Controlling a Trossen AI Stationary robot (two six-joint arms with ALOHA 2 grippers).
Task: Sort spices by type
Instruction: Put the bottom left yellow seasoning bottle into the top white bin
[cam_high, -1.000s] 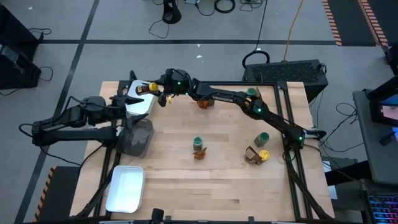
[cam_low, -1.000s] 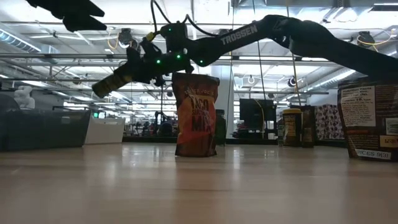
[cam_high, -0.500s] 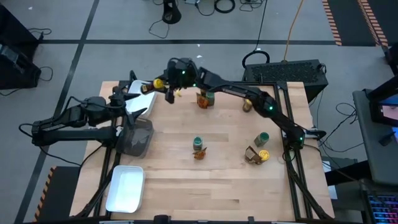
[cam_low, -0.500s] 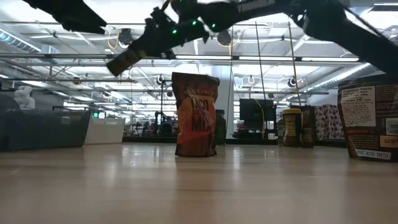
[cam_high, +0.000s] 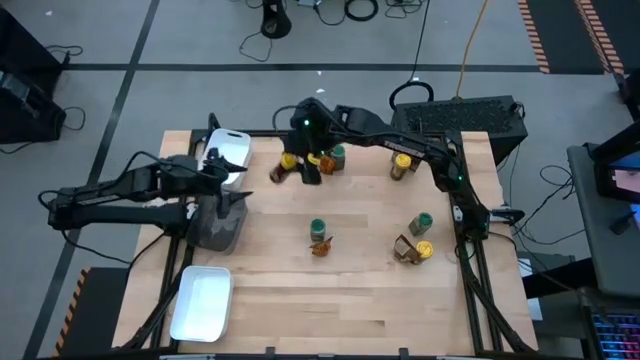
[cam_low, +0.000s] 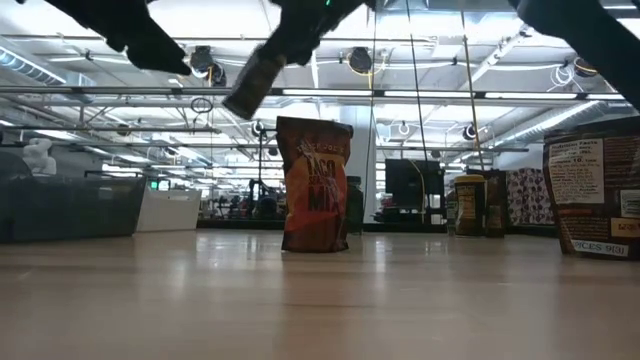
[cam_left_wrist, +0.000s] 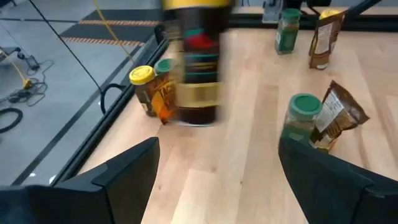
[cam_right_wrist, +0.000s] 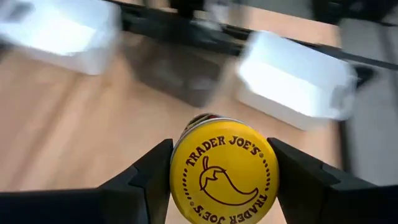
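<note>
One yellow-lidded jar (cam_high: 283, 167) is off the bench, pinched across its body by the right gripper (cam_high: 303, 166). A second ago it hung by the white tray (cam_high: 228, 148) at the far left corner; since then the arm has swung it back along the far edge, and it now hangs tilted, just left of the orange-brown packet (cam_high: 324, 160) and green-lidded jar (cam_high: 338, 154) standing there. So the jar was not put down in that tray, and for the sorting it counts as unplaced. I'd guess the arm is either choosing another spot or offering it across, because the left gripper (cam_high: 228, 183) waits over the left edge with its jaws spread wide and holding nothing, pointed straight at the jar from between the white tray and the dark grey tray (cam_high: 222, 228). From the right wrist the lid (cam_right_wrist: 224, 171) is a flat, glossy yellow disc printed with a chilli pepper and maker's name, a dark finger (cam_right_wrist: 146, 177) on each side. The jar is a small hard cylinder with a banded paper label, slick enough to twist in a loose grip. The packet (cam_low: 315, 185) is a stiff printed pouch, crimped at the top, standing on its own base. The bench (cam_high: 370, 300) is pale planked wood, smooth and level.
</note>
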